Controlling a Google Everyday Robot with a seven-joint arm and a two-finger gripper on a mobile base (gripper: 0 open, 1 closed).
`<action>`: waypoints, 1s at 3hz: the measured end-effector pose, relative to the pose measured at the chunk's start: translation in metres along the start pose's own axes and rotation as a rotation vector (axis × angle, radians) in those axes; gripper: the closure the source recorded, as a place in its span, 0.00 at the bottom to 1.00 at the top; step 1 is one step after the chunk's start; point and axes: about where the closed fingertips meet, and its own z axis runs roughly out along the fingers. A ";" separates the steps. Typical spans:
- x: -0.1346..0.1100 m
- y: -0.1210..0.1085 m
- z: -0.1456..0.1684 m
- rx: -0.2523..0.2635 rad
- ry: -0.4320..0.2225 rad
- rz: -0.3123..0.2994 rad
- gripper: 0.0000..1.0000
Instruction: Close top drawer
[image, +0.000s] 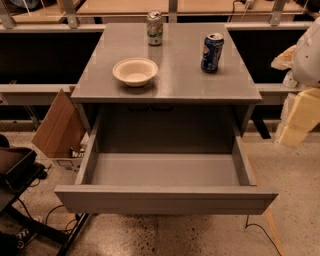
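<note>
The top drawer (165, 200) is a wide grey drawer pulled far out of the grey cabinet (170, 82) toward me. Its flat handle-less front faces me, and its grey side walls and floor show, with nothing inside. My gripper (299, 116) is at the right edge of the view, with pale yellow parts under a white arm housing. It is to the right of the cabinet and above the drawer's right wall, apart from both.
On the cabinet top stand a white bowl (135, 71), a green-and-white can (155, 28) and a blue can (212, 52). An open cardboard box (59, 126) leans at the left. Black equipment (17, 172) and cables lie on the floor at the lower left.
</note>
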 end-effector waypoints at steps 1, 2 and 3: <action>0.000 0.000 0.000 0.000 0.000 0.000 0.00; 0.011 0.009 0.012 0.017 -0.027 0.006 0.00; 0.050 0.046 0.055 0.048 -0.092 0.080 0.00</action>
